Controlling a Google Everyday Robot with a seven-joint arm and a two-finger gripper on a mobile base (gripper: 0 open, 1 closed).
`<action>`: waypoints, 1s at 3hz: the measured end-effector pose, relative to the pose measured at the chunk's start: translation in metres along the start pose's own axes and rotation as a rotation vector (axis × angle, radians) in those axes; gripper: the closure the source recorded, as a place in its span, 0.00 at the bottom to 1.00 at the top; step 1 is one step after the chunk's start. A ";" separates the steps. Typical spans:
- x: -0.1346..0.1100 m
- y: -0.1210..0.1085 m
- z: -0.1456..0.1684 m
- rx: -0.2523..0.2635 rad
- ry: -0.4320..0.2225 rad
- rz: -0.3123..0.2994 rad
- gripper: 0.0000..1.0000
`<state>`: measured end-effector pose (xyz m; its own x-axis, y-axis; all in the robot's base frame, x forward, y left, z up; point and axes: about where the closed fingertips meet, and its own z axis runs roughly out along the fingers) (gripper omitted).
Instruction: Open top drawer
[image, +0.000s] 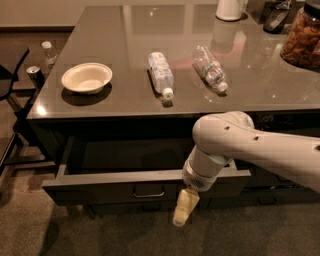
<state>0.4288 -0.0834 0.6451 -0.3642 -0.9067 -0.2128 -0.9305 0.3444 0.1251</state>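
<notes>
1. Camera view: the top drawer (90, 194) sits under the near edge of the counter (125, 35) and stands open. Its pale rim juts toward the camera and its dark inside is showing. Its loop handle (148, 191) is at the middle of the front, at about 6 o'clock in the frame.
2. The gripper (185, 209) hangs at about 4 o'clock from the handle, near it but not touching. It points down toward the carpet, in front of the lower edge of the drawer front. I cannot tell whether it is open or closed. It holds nothing that can be seen.
3. The white arm (250, 145) comes in from 3 o'clock and crosses over the right end of the drawer's rim.
4. On the counter, a pale bowl (87, 78) sits at 10 o'clock. Two plastic bottles lie on their sides near the middle, a labelled bottle (160, 73) and, at 3 o'clock from it, a clear bottle (210, 67). The two are apart.
5. A jar (302, 32) of brown contents stands at 2 o'clock, and a white vessel (230, 9) at 1 o'clock.
</notes>
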 end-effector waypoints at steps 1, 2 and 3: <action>0.009 0.006 0.003 -0.015 0.021 0.014 0.00; 0.038 0.029 -0.012 -0.010 0.035 0.065 0.00; 0.038 0.029 -0.012 -0.010 0.035 0.065 0.00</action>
